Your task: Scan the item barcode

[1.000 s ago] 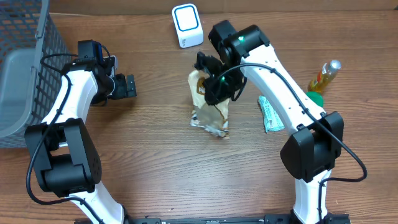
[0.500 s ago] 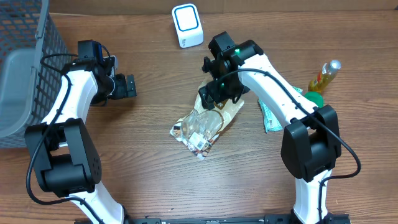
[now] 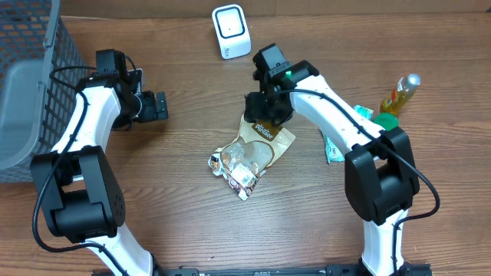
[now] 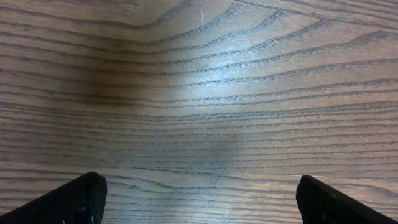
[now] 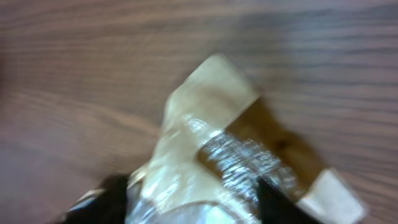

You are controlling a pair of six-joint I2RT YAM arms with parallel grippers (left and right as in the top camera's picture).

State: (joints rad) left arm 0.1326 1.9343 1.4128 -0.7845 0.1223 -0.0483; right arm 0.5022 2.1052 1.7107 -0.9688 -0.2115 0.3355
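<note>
Left jaws wide, snack bag [image 3: 247, 157] lying (crumpled)

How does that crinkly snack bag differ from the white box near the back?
The snack bag is brown and clear, crumpled, lying flat; the white box is smooth, blue-ringed. The right gripper is at the bag's end; the box stands apart from it. Both rest on the table.

Clutter at the wooden tabletop's [image 3: 192, 222] edges
A grey wire basket [image 3: 31, 84] is at the left edge. Near the right edge are a yellow bottle [image 3: 400, 93], a green round thing [image 3: 386, 120] and a pale-green packet [image 3: 331, 147].
</note>
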